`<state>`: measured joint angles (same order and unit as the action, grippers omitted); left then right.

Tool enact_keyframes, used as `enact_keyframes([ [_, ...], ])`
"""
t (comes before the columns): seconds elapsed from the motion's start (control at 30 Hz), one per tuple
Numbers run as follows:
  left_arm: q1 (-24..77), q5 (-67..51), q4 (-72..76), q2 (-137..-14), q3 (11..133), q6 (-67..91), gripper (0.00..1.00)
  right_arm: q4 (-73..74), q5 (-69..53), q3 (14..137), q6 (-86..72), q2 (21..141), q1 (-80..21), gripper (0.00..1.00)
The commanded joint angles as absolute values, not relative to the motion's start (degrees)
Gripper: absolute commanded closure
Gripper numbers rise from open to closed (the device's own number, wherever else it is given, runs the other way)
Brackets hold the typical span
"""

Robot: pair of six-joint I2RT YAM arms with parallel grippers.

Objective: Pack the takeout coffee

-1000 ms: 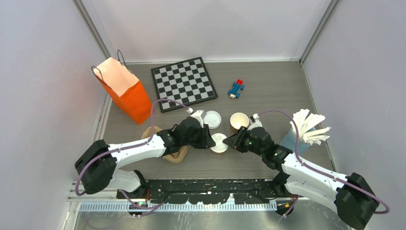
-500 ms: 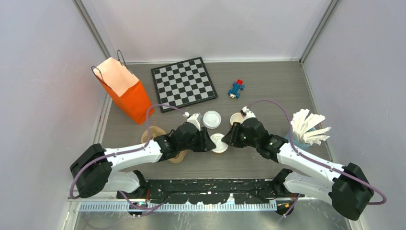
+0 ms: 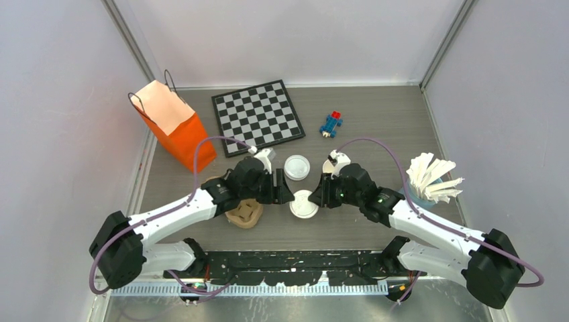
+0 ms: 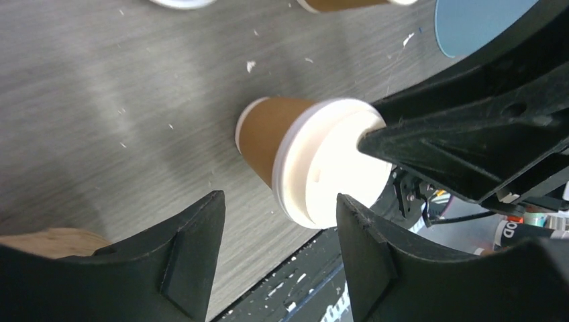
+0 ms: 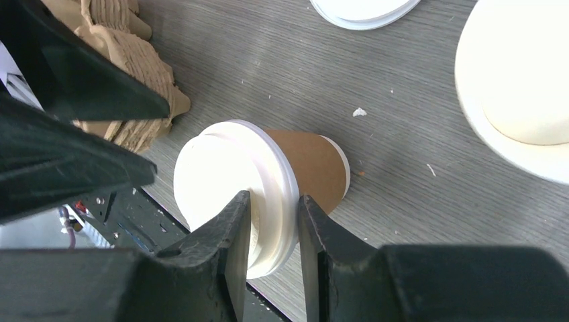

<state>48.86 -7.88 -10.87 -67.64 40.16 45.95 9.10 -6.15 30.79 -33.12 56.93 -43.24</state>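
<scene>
Right wrist, right tool (image 5: 275, 199) pinching lid rim (image 5: 287, 176) of upright coffee cup (image 5: 313, 168), left tool (image 4: 278, 198) gaping

Matt brown kraft-paper cup (image 5: 312, 168), smooth white plastic lid (image 5: 225, 178) on it, rough tan moulded-pulp tray (image 5: 134, 54) beside the cup, matt grey wood-grain table (image 5: 268, 60) beneath.

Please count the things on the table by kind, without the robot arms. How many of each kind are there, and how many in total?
Kraft cups: 2
Loose white lid: 1
Pulp tray: 1
Orange paper bag: 1
Chessboard: 1
Toy: 1
Blue tumbler: 1
Total: 8
</scene>
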Motion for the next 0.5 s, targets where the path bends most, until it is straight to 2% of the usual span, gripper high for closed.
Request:
enact_keyframes([
  [0.0,46.3,-11.9,-12.1,-68.1,43.8,39.8,0.36,11.9,-7.2,32.8,-28.3,59.5,-42.6,0.66],
  [0.23,44.8,-16.1,-9.7,-73.8,46.2,35.2,0.38,11.6,-11.2,35.4,-28.0,66.3,-40.4,0.65],
  [0.47,44.4,-16.6,-9.6,-80.1,48.2,31.7,0.43,12.4,-13.5,36.7,-28.5,66.2,-38.3,0.6],
])
